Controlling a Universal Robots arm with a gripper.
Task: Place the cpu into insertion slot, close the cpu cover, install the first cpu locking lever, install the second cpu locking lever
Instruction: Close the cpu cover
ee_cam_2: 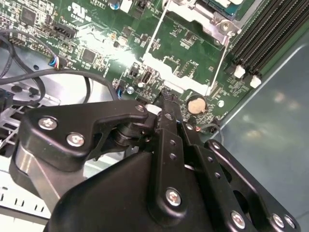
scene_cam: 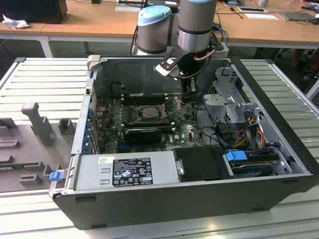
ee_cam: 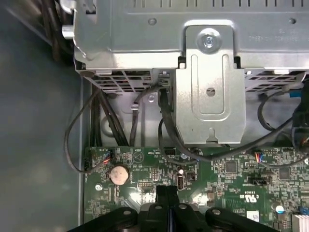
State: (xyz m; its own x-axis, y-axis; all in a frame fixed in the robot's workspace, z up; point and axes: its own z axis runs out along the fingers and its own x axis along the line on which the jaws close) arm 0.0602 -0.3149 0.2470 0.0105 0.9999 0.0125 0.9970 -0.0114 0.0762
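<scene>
My gripper (scene_cam: 191,97) hangs low inside the open computer case, to the exterior view's right of the insertion slot (scene_cam: 149,112). In both wrist views its black fingers (ee_cam_2: 167,99) (ee_cam: 167,193) are pressed together, and nothing shows between them. They hover just over the green motherboard (ee_cam_2: 96,29). The slot's silvery corner (ee_cam_2: 217,12) lies past the fingertips. Between the two sits a bright metal plate (ee_cam_2: 174,72) flanked by two thin wire levers (ee_cam_2: 158,31). I cannot pick out the cpu, nor tell whether the cpu cover is down.
A round coin cell (ee_cam_2: 195,104) (ee_cam: 119,174) lies close to the fingertips. A metal drive cage (ee_cam: 207,87) with loose cables stands beside the arm. Black memory slots (ee_cam_2: 270,34), a long black card (scene_cam: 144,133) and the power supply (scene_cam: 124,172) surround the slot.
</scene>
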